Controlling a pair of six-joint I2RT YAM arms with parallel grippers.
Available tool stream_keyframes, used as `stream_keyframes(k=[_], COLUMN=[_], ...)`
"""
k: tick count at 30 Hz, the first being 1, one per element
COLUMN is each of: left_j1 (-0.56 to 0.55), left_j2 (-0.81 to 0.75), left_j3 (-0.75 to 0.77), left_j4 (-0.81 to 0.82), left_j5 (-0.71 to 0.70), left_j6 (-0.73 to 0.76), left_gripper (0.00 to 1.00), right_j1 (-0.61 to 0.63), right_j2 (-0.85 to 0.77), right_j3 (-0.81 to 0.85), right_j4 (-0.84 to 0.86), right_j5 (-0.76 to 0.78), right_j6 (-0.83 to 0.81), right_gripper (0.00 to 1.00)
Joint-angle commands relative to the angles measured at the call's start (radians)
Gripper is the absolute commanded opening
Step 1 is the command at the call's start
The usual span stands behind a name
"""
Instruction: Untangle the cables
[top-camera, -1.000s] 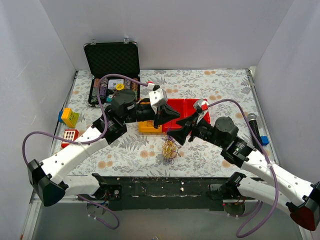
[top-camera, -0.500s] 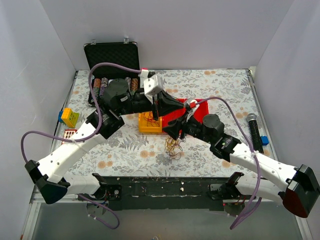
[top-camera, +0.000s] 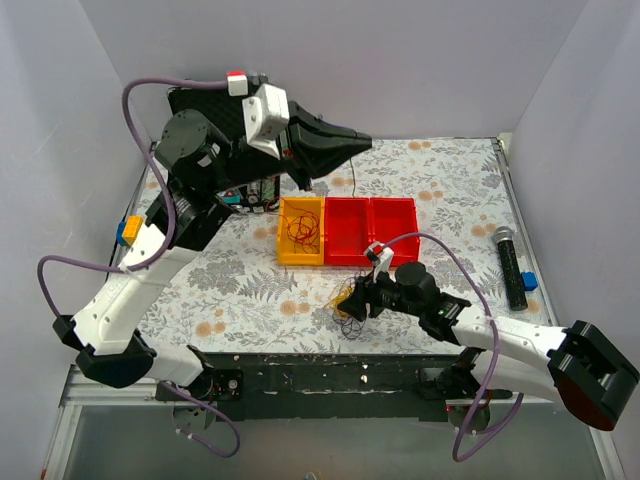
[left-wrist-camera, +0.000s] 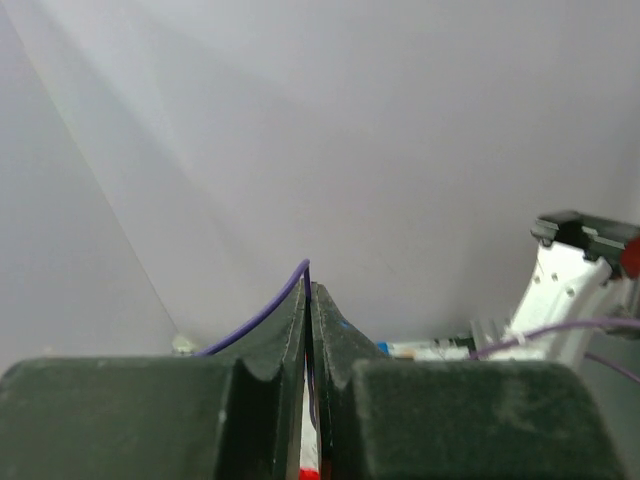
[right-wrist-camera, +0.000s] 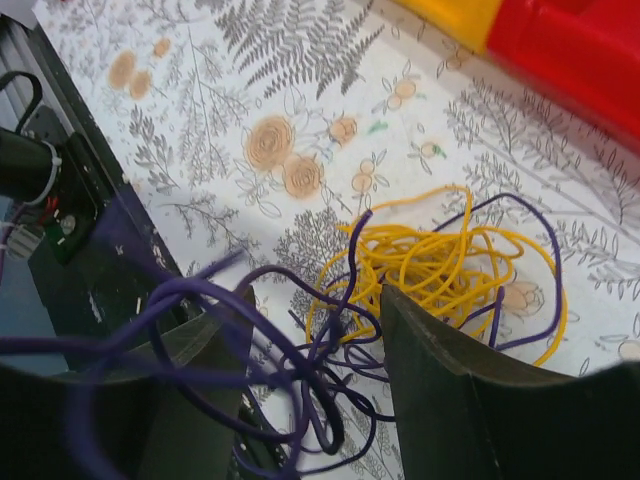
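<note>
The cables are a small tangle (top-camera: 345, 302) of yellow and purple wires on the flowered cloth near the front edge. In the right wrist view, yellow loops (right-wrist-camera: 440, 265) lie beyond purple loops (right-wrist-camera: 330, 350). My right gripper (top-camera: 356, 298) is low over the tangle and open (right-wrist-camera: 310, 305), with purple loops between its fingers. My left gripper (top-camera: 356, 140) is raised high at the back and shut on a thin purple wire (left-wrist-camera: 262, 308), which hangs down from its tip (top-camera: 352, 185). Red wires (top-camera: 300, 230) lie in the yellow bin (top-camera: 285, 252).
Two red bins (top-camera: 392, 240) stand right of the yellow one. A black case (top-camera: 196, 108) is open at the back left, partly hidden by the left arm. A yellow-blue block (top-camera: 128, 230) sits at the left edge; a black cylinder (top-camera: 508, 262) and a blue block (top-camera: 529, 282) sit at the right.
My left arm has risen up and back, carrying the purple wire. My right gripper has dropped toward the front edge onto the tangle, and its jaws have narrowed a little.
</note>
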Motion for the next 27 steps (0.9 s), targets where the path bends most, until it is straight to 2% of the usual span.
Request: stream_keyframes(k=[1,5,9,15,20,23,27], left_j1=[0.007,0.005,0.004,0.005,0.005,0.004,0.005], left_j2=[0.049,0.078,0.054,0.031,0.023,-0.006,-0.05], left_j3=[0.198,0.291,0.263,0.228,0.19,0.096,-0.089], left_j4=[-0.007,0.052,0.224,0.453,0.442,0.427,0.419], left_j5=[-0.067,-0.135,-0.248,-0.389,-0.368,-0.377,-0.405], left_j6=[0.062,0.108,0.148,0.268,0.343,0.343,0.341], left_gripper=[0.0,0.0,0.14,0.14,0.15,0.15,0.15], right_j1=[0.011,0.013,0.014,0.016,0.016,0.016,0.019], right_j2=[0.013,0.028,0.04,0.039,-0.006,-0.064,-0.197], right_j3=[-0.04,-0.079,-0.111,-0.14,-0.142,-0.137,-0.136], right_j4=[0.063,0.069,0.081,0.075,0.038,-0.001,-0.08], right_j5=[0.005,0.01,0.016,0.03,0.039,0.044,0.057], right_j6=[0.02,0.023,0.027,0.032,0.026,0.027,0.027], right_gripper=[0.61,0.62,0.63,0.63,0.61,0.55,0.39])
